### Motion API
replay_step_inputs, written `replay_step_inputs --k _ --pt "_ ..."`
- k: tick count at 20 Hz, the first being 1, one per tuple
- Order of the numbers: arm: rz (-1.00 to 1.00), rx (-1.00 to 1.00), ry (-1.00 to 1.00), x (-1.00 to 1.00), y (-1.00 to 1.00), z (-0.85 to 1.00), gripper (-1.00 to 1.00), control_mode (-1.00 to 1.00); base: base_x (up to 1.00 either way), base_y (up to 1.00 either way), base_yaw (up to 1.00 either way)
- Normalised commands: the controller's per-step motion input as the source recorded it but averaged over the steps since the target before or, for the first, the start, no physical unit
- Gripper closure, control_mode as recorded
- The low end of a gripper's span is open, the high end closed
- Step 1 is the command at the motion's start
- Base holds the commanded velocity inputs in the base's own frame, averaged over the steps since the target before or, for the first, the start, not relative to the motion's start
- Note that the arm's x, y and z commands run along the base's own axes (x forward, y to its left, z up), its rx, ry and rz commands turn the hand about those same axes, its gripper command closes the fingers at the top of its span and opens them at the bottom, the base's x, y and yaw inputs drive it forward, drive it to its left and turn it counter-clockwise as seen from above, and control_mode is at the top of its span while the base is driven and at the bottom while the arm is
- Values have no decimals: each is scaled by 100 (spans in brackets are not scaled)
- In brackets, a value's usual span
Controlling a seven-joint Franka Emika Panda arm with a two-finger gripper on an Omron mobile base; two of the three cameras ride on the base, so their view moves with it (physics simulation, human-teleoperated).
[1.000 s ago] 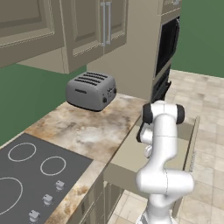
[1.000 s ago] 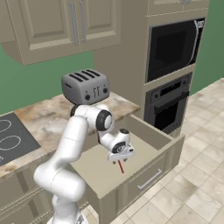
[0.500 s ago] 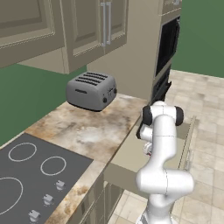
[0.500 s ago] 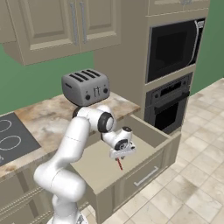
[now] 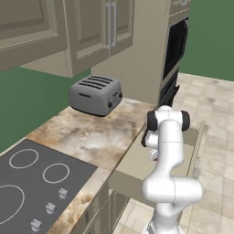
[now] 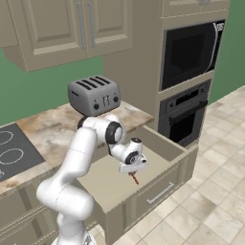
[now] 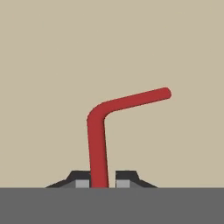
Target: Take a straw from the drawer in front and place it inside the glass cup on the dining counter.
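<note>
Over the open drawer (image 6: 158,148), your end effector (image 6: 133,168) is clamped narrowly on the bent red straw (image 7: 99,140).

Toaster (image 6: 94,95) on countertop (image 5: 98,132) beside cooktop (image 5: 32,180)

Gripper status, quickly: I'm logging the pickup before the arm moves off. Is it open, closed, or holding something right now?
Gripper: closed on the red bent straw, held over the open drawer.
</note>
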Motion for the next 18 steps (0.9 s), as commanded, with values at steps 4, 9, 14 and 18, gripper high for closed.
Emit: replay_step_inputs --k 4,9,14,18 --pt "-6 0 0 -57 -16 4 100 -100 0 0 0" --pt "-4 0 1 -38 -14 42 100 -100 0 0 0" --pt "-1 0 0 -26 -4 76 100 -100 0 0 0" --pt "0 0 0 -46 0 99 100 -100 0 0 0"
